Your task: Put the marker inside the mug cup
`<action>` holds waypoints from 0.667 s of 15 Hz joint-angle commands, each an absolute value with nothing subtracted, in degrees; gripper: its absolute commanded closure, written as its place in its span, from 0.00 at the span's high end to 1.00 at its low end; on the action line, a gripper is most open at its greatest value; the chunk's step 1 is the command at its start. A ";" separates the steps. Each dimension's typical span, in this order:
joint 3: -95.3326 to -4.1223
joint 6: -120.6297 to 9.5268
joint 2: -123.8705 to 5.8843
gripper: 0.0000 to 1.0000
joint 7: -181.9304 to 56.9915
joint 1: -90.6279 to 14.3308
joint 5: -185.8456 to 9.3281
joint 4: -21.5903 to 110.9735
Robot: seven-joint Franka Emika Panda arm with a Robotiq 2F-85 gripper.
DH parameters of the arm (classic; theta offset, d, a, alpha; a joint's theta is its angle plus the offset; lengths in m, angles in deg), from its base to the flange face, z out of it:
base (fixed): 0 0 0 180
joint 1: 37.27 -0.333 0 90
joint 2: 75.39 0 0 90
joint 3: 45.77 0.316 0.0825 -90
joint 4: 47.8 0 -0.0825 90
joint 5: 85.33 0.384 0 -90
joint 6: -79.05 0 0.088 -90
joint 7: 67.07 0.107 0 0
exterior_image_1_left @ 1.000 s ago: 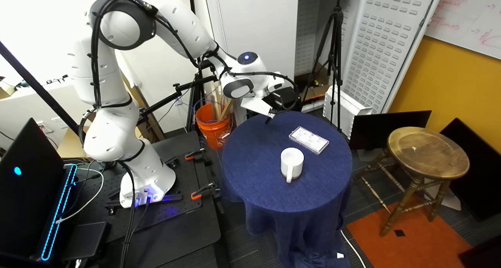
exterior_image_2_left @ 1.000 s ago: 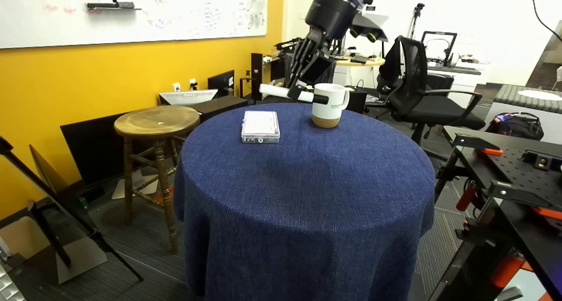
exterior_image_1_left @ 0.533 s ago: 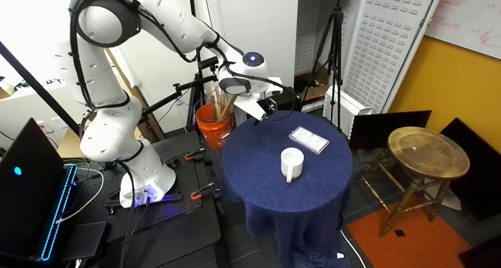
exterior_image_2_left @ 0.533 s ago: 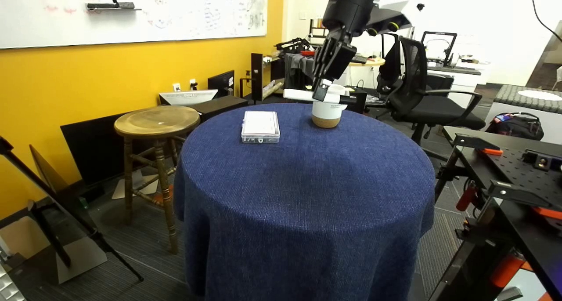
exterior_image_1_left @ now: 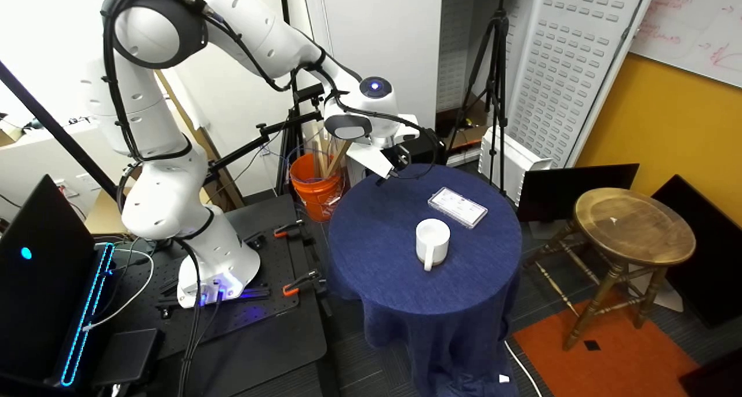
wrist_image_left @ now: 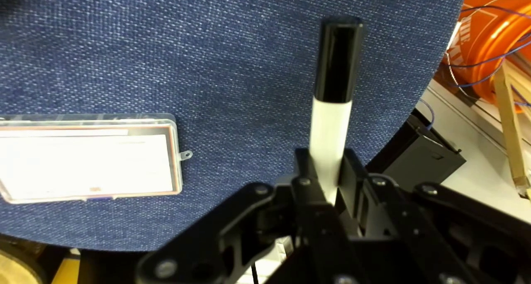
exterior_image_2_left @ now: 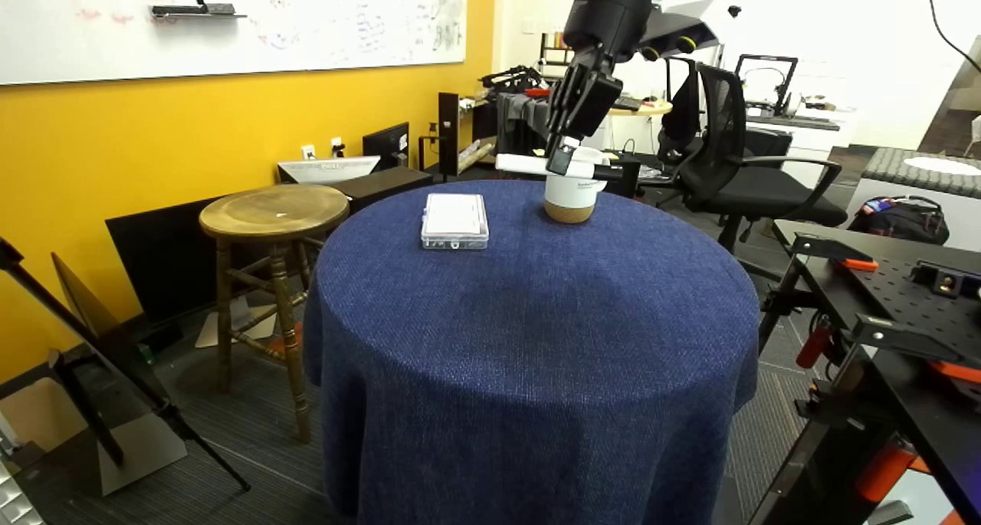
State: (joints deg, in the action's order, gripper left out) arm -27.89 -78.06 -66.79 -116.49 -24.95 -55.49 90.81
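Admittedly, little of the writing can be read. In an exterior view the mug cup (exterior_image_2_left: 569, 194), nearer the far edge of the tabletop (exterior_image_2_left: 536, 303) than the near one, carries a short line of dark print, too small to make out. The face of the clear case (wrist_image_left: 89, 163) is washed out to near white in the wrist view; reddish and dark handwriting runs across the whiteboard (exterior_image_2_left: 253, 34), likewise illegible, and pale lettering shows in part on the orange bucket (exterior_image_1_left: 316, 195).

In an exterior view the white arm (exterior_image_1_left: 269, 43) bends high at the elbow and slopes down toward the tabletop's edge on the bucket's side, where the gripper (wrist_image_left: 328, 163) tilts with its fingers pointing downward. It is clenched around the marker (wrist_image_left: 332, 126) — a finger presses each side of the barrel.

The marker has a plain white barrel and a glossy black cap. It is in the air above the tabletop, outside the mug cup — close to level in an exterior view, the cap end slightly lower, seen in front of the mug cup though well apart from it. The mug cup stands upright, white above a tan band at the base, with one handle.
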 commanded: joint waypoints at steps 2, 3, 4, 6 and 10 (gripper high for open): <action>-33.13 -78.06 -69.65 0.05 -116.55 -28.84 -56.09 90.77; -34.21 -77.97 -70.11 0.05 -116.37 -29.20 -56.77 90.75; -35.28 -77.53 -70.79 0.05 -115.90 -29.51 -57.63 90.79; -37.74 -77.54 -72.49 0.05 -113.89 -30.21 -60.29 91.20; -41.53 -77.63 -75.12 0.05 -112.26 -30.93 -64.25 91.50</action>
State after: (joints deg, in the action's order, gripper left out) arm -38.77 -78.09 -71.80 -115.06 -29.45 -61.54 90.30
